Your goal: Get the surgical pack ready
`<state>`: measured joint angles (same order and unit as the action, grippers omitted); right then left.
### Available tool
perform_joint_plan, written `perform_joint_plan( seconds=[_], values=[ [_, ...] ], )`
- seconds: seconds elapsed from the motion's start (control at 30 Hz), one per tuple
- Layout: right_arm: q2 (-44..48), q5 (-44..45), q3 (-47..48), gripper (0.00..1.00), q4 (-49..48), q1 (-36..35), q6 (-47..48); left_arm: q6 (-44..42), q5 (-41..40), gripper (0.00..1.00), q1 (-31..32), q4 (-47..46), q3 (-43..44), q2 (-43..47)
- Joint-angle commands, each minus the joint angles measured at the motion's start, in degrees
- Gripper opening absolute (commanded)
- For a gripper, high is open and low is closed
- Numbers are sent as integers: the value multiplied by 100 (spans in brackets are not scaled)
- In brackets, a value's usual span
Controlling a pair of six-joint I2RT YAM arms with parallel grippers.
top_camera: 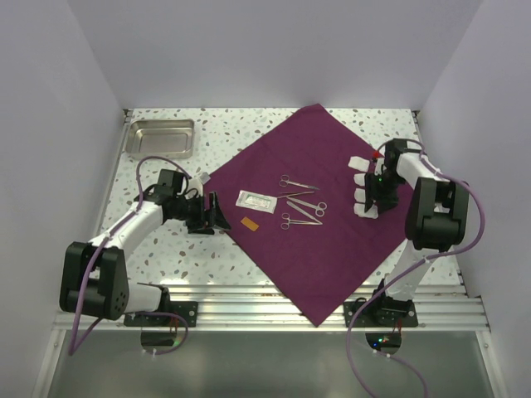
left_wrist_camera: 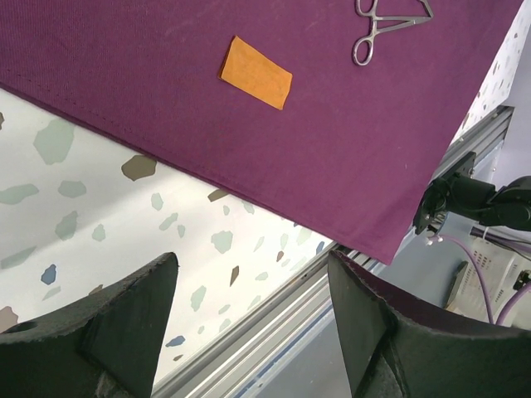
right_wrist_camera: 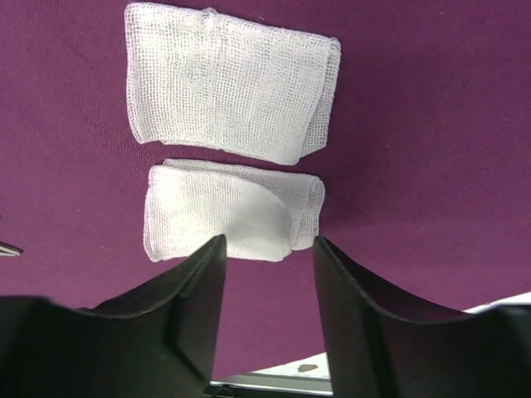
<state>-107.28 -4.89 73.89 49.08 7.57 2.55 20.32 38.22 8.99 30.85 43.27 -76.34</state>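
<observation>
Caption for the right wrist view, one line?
Right gripper open over two folded gauze pads lying on the purple cloth.

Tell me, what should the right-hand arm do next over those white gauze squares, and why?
Probably close the right gripper on the nearer gauze pad. Its jaws stand apart, and the nearer gauze pad lies flat on the purple cloth, not pinched, so closing them should take hold of it.

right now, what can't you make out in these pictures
- Gauze pads, top view: partly under the right arm; count unclear.
- White packet, top view: too small to read.
- Forceps, left wrist view: cut off by the top edge.
</observation>
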Motion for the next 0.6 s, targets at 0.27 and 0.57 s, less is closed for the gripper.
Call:
perform_joint_plan(
  seconds=[0.27, 0.57],
  values=[
    [77, -152, -15, 54, -127, 130, -193, -142, 186, 77, -56, -202, 41, -4],
    [-223, -487, 56, 51, -285, 130, -211, -107, 160, 77, -56, -176, 33, -4]
  ],
)
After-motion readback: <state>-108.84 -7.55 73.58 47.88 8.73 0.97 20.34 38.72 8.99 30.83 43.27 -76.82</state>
